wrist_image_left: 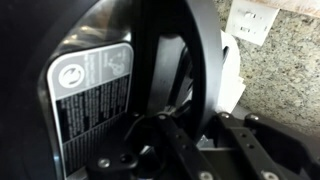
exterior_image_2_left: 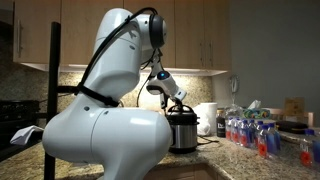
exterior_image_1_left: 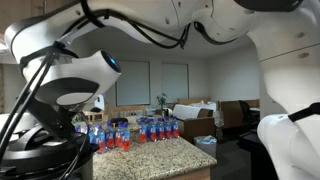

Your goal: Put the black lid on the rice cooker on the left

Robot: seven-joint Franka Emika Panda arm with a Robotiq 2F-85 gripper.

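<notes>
The rice cooker point(exterior_image_2_left: 183, 132), with a shiny steel body and a black rim band, stands on the granite counter against the backsplash. My gripper point(exterior_image_2_left: 174, 98) hangs just above it. In the wrist view the gripper point(wrist_image_left: 195, 122) has a finger on each side of the curved rim of the black lid point(wrist_image_left: 205, 60), which is seen edge-on and tilted. To the left of the rim is a dark surface with a white-print label point(wrist_image_left: 92, 95); I cannot tell whether it belongs to the lid or the cooker. The cooker's opening is hidden.
A paper towel roll point(exterior_image_2_left: 207, 118) stands beside the cooker, below a wall outlet point(wrist_image_left: 250, 20). Several red-and-blue bottles point(exterior_image_2_left: 245, 130) are grouped on the counter and also show in an exterior view point(exterior_image_1_left: 135, 133). The robot's white body point(exterior_image_2_left: 110, 130) fills the foreground.
</notes>
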